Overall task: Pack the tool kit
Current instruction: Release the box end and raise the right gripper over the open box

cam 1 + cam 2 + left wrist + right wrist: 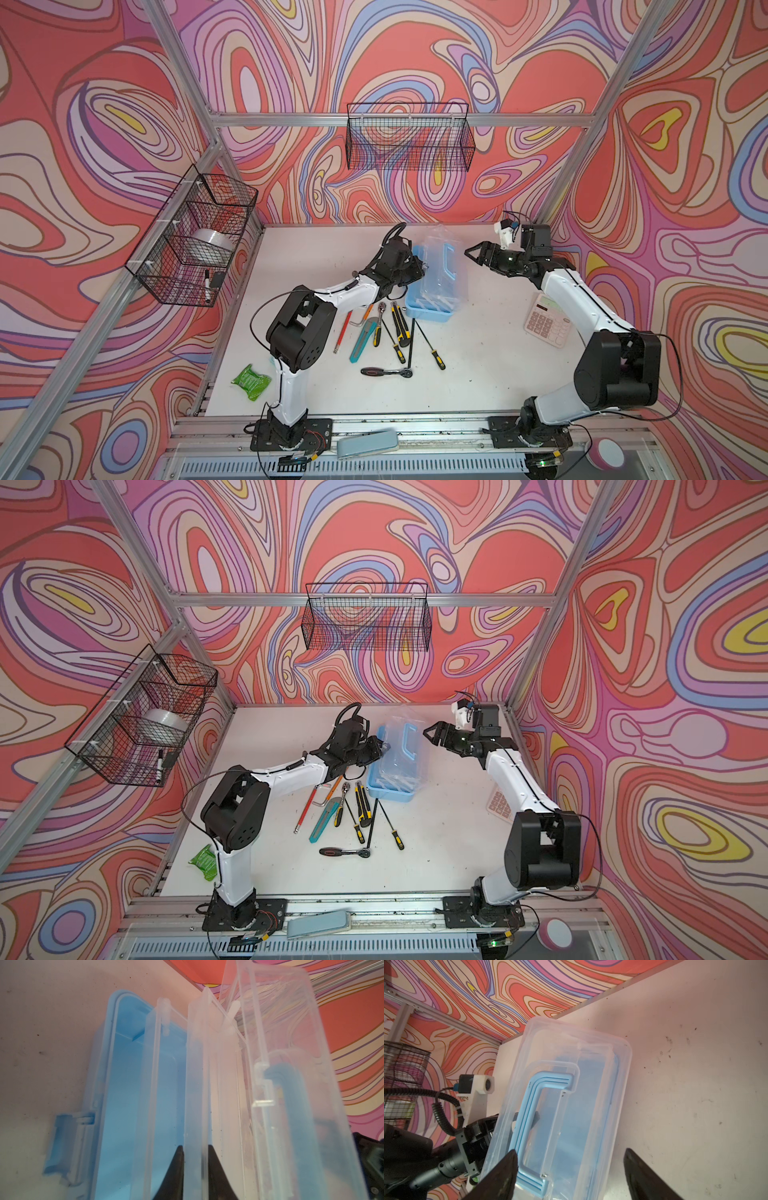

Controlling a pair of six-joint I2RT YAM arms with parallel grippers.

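Note:
The tool kit's light blue case (428,309) (390,791) lies open at the back middle of the table in both top views. Its clear lid (445,266) (571,1084) stands up, with the blue handle (449,259) (529,1118) on it. My left gripper (417,266) (195,1147) is shut on a wall of the clear inner tray (195,1084), over the blue base (124,1105). My right gripper (469,251) (570,1150) is open just right of the lid and holds nothing. Several screwdrivers, knives, a hex key (358,322) and a ratchet (386,372) lie loose in front of the case.
A pink calculator (548,320) lies under my right arm. A green packet (250,381) sits at the front left. Wire baskets hang on the left wall (195,237) and the back wall (409,137). A pale blue-grey pedal (367,444) rests on the front rail.

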